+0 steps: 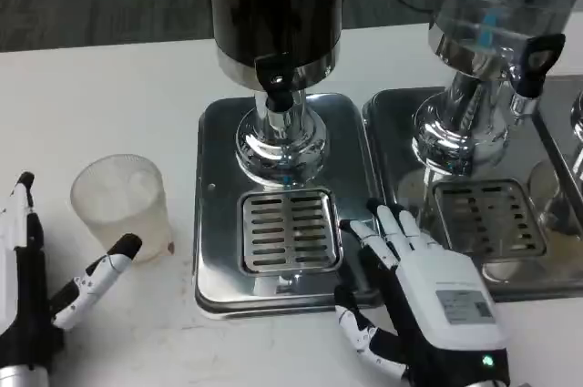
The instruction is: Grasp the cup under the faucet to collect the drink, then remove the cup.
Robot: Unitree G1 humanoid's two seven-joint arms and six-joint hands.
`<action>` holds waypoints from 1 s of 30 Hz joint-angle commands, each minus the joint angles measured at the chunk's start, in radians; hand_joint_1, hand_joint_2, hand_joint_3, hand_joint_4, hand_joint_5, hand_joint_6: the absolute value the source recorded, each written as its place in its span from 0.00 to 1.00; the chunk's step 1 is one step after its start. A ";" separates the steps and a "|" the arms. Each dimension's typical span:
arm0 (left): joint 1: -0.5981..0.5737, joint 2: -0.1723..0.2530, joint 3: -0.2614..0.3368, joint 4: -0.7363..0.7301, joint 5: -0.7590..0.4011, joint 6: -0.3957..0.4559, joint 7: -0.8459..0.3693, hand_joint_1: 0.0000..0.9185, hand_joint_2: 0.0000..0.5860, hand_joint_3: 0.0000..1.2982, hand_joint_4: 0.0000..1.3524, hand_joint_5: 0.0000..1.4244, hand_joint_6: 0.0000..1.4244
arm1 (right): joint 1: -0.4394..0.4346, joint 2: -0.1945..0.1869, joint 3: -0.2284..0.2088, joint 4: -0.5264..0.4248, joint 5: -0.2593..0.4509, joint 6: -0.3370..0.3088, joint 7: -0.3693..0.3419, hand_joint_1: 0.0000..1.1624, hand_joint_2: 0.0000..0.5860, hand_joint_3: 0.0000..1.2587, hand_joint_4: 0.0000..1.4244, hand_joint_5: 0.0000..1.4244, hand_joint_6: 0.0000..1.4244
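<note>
- We see the cup (120, 200) standing upright on the white table (91, 86), to the left of the dark dispenser (276, 14) and well short of its faucet (276, 86); we judge it sits there as the starting spot, off the metal, waiting to be picked up.
- Our left hand (46, 291) lies low on the table just below and beside the cup, fingers spread apart and holding nothing; one black fingertip (127, 246) reaches up close to the cup's lower right edge (whether it touches, we cannot tell). We read this as the hand lined up for the grasp.
- Our right hand (424, 300) rests at the front right corner of the drip tray (219, 141), fingers (387, 223) extended and loosely parted, gripping nothing. Its place near the faucet side suggests it may work the tap once the cup is under it.
- The slotted grate (289, 230) sits directly below the faucet, which is where we judge the cup must go.
- A second dispenser (492, 5) with a clear tank stands to the right on its own tray (401, 123).
- The cup itself is translucent, frosted-looking plastic, a short tumbler with a round open rim. A small reddish mark shows near its base.
</note>
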 commanded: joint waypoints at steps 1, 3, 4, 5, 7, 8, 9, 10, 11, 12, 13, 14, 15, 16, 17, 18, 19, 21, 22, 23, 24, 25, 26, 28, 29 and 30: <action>-0.023 0.009 -0.014 0.031 0.007 -0.025 0.032 0.18 0.04 0.00 0.00 0.07 0.00 | -0.001 -0.002 0.005 0.001 -0.010 0.009 -0.021 0.39 0.80 0.13 0.00 0.00 0.09; -0.034 0.009 -0.020 0.041 0.005 -0.032 0.031 0.18 0.04 0.00 0.00 0.08 0.00 | 0.000 -0.005 0.005 0.001 -0.005 0.006 -0.022 0.39 0.79 0.14 0.00 0.00 0.09; -0.038 0.009 -0.022 0.046 0.003 -0.037 0.029 0.18 0.04 0.00 0.00 0.09 0.01 | 0.001 -0.004 0.005 0.001 -0.002 0.005 -0.020 0.39 0.79 0.14 0.00 0.00 0.09; -0.043 0.009 -0.023 0.051 -0.001 -0.041 0.025 0.18 0.04 0.00 0.00 0.10 0.01 | -0.001 -0.004 0.006 0.001 -0.003 0.007 -0.020 0.39 0.79 0.14 0.00 0.00 0.09; -0.049 0.013 -0.033 0.054 0.003 -0.046 0.022 0.18 0.04 0.00 0.00 0.11 0.02 | 0.001 -0.003 0.008 -0.001 -0.005 0.009 -0.020 0.39 0.79 0.14 0.00 0.00 0.09; -0.052 0.014 -0.038 0.055 0.005 -0.048 0.021 0.18 0.04 0.00 0.00 0.11 0.02 | 0.001 -0.003 0.009 -0.001 -0.006 0.010 -0.021 0.39 0.79 0.14 0.00 0.00 0.09; -0.053 0.016 -0.042 0.057 0.007 -0.049 0.024 0.18 0.04 0.00 0.00 0.12 0.03 | 0.002 -0.002 0.008 -0.001 -0.003 0.009 -0.022 0.39 0.79 0.14 0.00 0.00 0.09; -0.055 0.016 -0.045 0.060 0.007 -0.049 0.024 0.18 0.04 0.00 0.00 0.12 0.03 | 0.003 -0.001 0.008 -0.002 -0.002 0.009 -0.023 0.38 0.78 0.14 0.00 0.00 0.09; -0.054 0.017 -0.047 0.061 0.006 -0.049 0.025 0.18 0.04 0.00 0.00 0.13 0.02 | 0.004 -0.001 0.007 -0.002 0.001 0.009 -0.021 0.38 0.78 0.14 0.00 0.00 0.09; -0.056 0.014 -0.048 0.064 0.005 -0.043 0.027 0.18 0.04 0.00 0.00 0.13 0.02 | 0.004 -0.001 0.007 -0.002 0.003 0.010 -0.020 0.38 0.78 0.14 0.00 0.00 0.10; -0.057 0.012 -0.048 0.067 0.003 -0.036 0.029 0.18 0.04 0.00 0.00 0.13 0.02 | 0.005 -0.001 0.007 -0.002 0.003 0.009 -0.021 0.38 0.78 0.14 0.00 0.00 0.10; -0.057 0.011 -0.047 0.069 0.002 -0.032 0.030 0.18 0.04 0.00 0.00 0.13 0.02 | 0.004 -0.002 0.009 -0.002 0.001 0.009 -0.021 0.38 0.78 0.14 0.00 0.00 0.10; -0.060 0.010 -0.048 0.072 0.002 -0.027 0.028 0.18 0.04 0.00 0.00 0.13 0.01 | 0.002 -0.002 0.010 -0.001 0.000 0.008 -0.023 0.38 0.78 0.14 0.00 0.00 0.10; -0.064 0.010 -0.051 0.076 0.004 -0.020 0.025 0.18 0.04 0.00 0.00 0.13 0.01 | 0.001 -0.001 0.011 -0.001 -0.003 0.009 -0.023 0.38 0.78 0.14 0.00 0.00 0.10; -0.068 0.009 -0.053 0.080 0.005 -0.012 0.024 0.18 0.04 0.00 0.00 0.13 0.01 | 0.003 0.000 0.014 -0.002 -0.007 0.012 -0.024 0.38 0.78 0.14 0.00 0.00 0.10; -0.071 0.008 -0.054 0.084 0.005 -0.006 0.023 0.18 0.03 0.00 0.00 0.13 0.01 | 0.005 0.003 0.012 0.000 -0.003 0.012 -0.026 0.38 0.78 0.14 0.00 0.00 0.10; -0.073 0.007 -0.055 0.086 0.005 -0.001 0.023 0.18 0.03 0.00 0.00 0.13 0.01 | 0.006 0.003 0.010 0.001 0.004 0.011 -0.025 0.38 0.77 0.14 0.00 0.00 0.10; -0.076 0.008 -0.057 0.088 0.005 0.005 0.024 0.18 0.03 0.00 0.00 0.13 0.01 | 0.008 0.006 0.010 0.002 0.007 0.012 -0.025 0.38 0.77 0.14 0.00 0.00 0.10; -0.080 0.008 -0.060 0.089 0.006 0.008 0.022 0.18 0.03 0.00 0.00 0.13 0.01 | 0.007 0.006 0.010 0.002 0.005 0.012 -0.029 0.37 0.77 0.14 0.00 0.00 0.11; -0.085 0.010 -0.061 0.094 0.005 0.008 0.019 0.18 0.03 0.00 0.00 0.13 0.01 | 0.007 0.008 0.013 0.003 0.002 0.013 -0.033 0.37 0.77 0.14 0.00 0.00 0.11; -0.088 0.012 -0.062 0.098 0.003 0.006 0.017 0.18 0.03 0.00 0.00 0.13 0.01 | 0.005 0.011 0.016 0.004 -0.001 0.015 -0.034 0.37 0.77 0.14 0.00 0.00 0.11; -0.093 0.014 -0.063 0.103 0.001 0.005 0.016 0.18 0.03 0.00 0.00 0.13 0.01 | 0.003 0.014 0.017 0.007 0.002 0.016 -0.034 0.37 0.77 0.14 0.00 0.00 0.11; -0.100 0.015 -0.065 0.110 0.000 0.004 0.013 0.18 0.03 0.00 0.00 0.13 0.01 | 0.002 0.015 0.017 0.009 0.003 0.016 -0.035 0.37 0.77 0.14 0.00 0.00 0.11; -0.115 0.017 -0.071 0.123 -0.002 0.001 0.008 0.18 0.03 0.00 0.00 0.13 0.01 | 0.000 0.018 0.018 0.012 0.000 0.017 -0.037 0.37 0.77 0.14 0.00 0.00 0.11; -0.119 0.019 -0.072 0.129 -0.003 -0.002 0.006 0.18 0.03 0.00 0.00 0.13 0.01 | -0.001 0.021 0.018 0.015 0.000 0.016 -0.041 0.37 0.77 0.14 0.00 0.00 0.11; -0.122 0.020 -0.075 0.133 -0.004 -0.005 0.004 0.18 0.03 0.00 0.00 0.13 0.01 | -0.004 0.022 0.019 0.017 0.000 0.017 -0.040 0.37 0.77 0.14 0.00 0.00 0.11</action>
